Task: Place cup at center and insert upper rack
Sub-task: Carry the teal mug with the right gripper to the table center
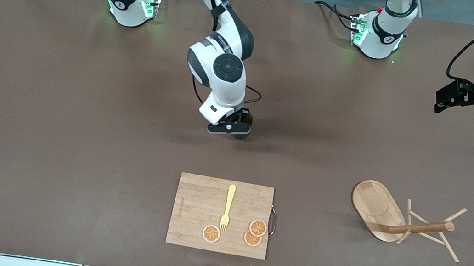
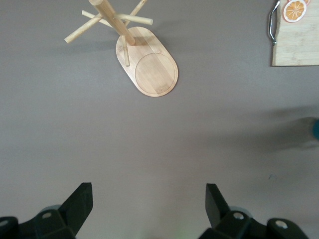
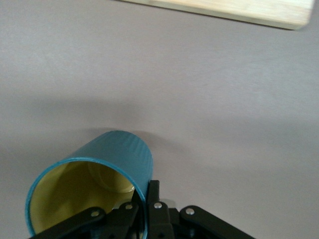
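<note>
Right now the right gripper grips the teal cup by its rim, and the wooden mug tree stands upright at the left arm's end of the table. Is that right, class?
Yes. The mug tree stands upright, as the front view shows. The right gripper does grip the cup by its rim.

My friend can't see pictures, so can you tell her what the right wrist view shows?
The right tool is shut on the rim of a teal cup with a yellow inside, holding it tilted over the brown table. One edge of a wooden cutting board shows at the border of the picture.
</note>
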{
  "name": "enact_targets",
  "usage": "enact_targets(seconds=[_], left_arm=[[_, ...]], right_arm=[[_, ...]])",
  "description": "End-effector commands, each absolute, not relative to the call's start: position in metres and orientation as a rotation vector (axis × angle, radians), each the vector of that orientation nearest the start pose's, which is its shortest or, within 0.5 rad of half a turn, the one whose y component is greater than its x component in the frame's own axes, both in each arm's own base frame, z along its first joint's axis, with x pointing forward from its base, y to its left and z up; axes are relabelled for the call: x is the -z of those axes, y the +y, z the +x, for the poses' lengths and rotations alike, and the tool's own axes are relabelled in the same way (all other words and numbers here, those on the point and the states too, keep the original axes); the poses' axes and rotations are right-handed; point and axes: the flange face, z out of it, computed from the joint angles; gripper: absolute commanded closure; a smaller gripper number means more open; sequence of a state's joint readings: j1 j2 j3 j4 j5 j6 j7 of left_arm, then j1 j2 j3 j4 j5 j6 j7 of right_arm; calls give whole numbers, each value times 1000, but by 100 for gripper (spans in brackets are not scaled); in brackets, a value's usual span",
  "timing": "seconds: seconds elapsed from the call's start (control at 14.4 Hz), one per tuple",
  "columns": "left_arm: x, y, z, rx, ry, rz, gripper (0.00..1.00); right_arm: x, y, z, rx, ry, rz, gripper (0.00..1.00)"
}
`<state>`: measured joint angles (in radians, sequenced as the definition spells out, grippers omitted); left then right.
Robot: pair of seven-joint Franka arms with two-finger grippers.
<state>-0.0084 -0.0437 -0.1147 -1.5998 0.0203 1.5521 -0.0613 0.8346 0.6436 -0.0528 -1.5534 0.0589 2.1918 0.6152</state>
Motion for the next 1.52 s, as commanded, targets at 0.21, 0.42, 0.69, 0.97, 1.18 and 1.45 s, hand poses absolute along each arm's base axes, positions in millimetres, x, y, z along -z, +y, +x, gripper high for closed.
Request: enact_targets(seconds=[0.21, 0.42, 0.69, 0.97, 1.18, 1.45], left_arm=[[-633, -68, 534, 11, 99, -3095, 0], [-633, -70, 534, 9, 101, -3096, 0], [-632, -76, 534, 9, 118, -3097, 0], [-631, -90, 534, 4, 154, -3100, 0], [-630, -97, 533, 2, 175, -3098, 0], [-629, -98, 533, 2, 175, -3098, 0]], right_arm=[[-255, 527, 490, -23, -276, -3140, 100], [-246, 544, 483, -24, -314, -3143, 100], [-236, 552, 482, -22, -321, -3143, 99], [-235, 552, 480, -36, -316, -3150, 53], [-238, 552, 481, -33, -313, -3148, 0], [-259, 555, 487, -40, -307, -3146, 0]])
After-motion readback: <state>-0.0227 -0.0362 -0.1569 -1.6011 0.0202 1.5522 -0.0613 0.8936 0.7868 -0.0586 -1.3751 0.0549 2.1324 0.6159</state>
